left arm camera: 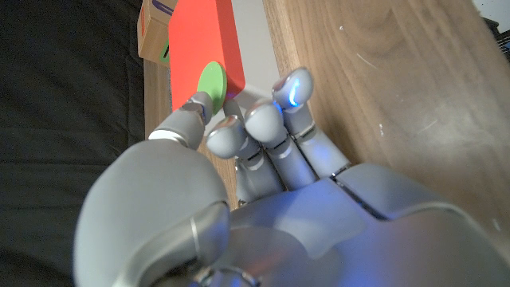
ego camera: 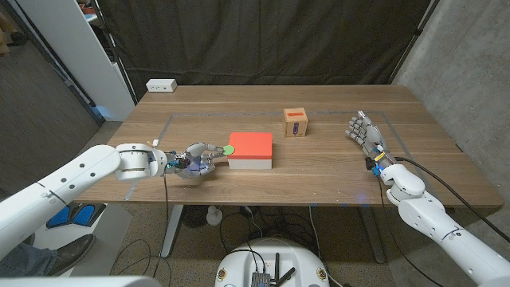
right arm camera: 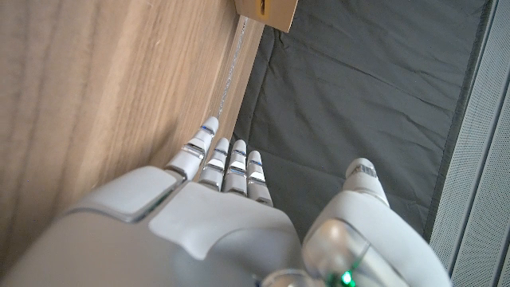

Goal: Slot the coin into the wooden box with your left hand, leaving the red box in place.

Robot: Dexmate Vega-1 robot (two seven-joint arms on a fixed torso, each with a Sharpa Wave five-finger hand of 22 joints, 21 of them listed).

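So the green coin is pinched between thumb and fingertip of the left hand, held right up against the near-left corner of the red box. In the left wrist view the coin is seen face-on against the red box, gripped at its edge, probably so the rest of the disc stays free to be fed into a slot. The wooden box is sat behind the red box and a bit to its right, well apart from the coin, with a dark slot marked on its front face. The red box is basically what's in the way: it sits between the coin and the wooden box, so it'd likely have to be cleared from above or gone around without being bumped. The right hand is parked far right of the red box, nothing held, fingers extended and relaxed. A white power strip is lying at the table's far-left edge, out of the path.
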